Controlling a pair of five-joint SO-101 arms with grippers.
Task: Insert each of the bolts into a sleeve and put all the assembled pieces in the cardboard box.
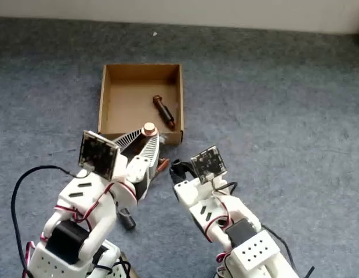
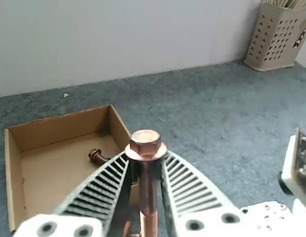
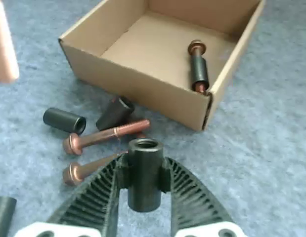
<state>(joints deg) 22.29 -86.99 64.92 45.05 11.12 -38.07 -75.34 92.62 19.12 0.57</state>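
Cardboard box (image 1: 133,95): brown, open-topped. It holds one assembled piece (image 3: 198,66), a copper bolt through a black sleeve, lying near a side wall.

Left gripper (image 2: 145,160): clamped on a copper bolt (image 2: 145,143), flanged hex head up, just outside the box's near wall.

Right gripper (image 3: 144,168): clamped on an upright hollow black sleeve (image 3: 144,192), near the box.

Two loose bolts (image 3: 106,136) and several loose sleeves (image 3: 65,120) lie just outside the box.

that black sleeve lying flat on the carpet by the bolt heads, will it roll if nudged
Probably rolls a little: the sleeve is a smooth cylinder lying on its side, though the carpet pile should stop it soon. It looks rigid, so squeezing shouldn't deform it. Its smooth round wall may slip in a loose grip.
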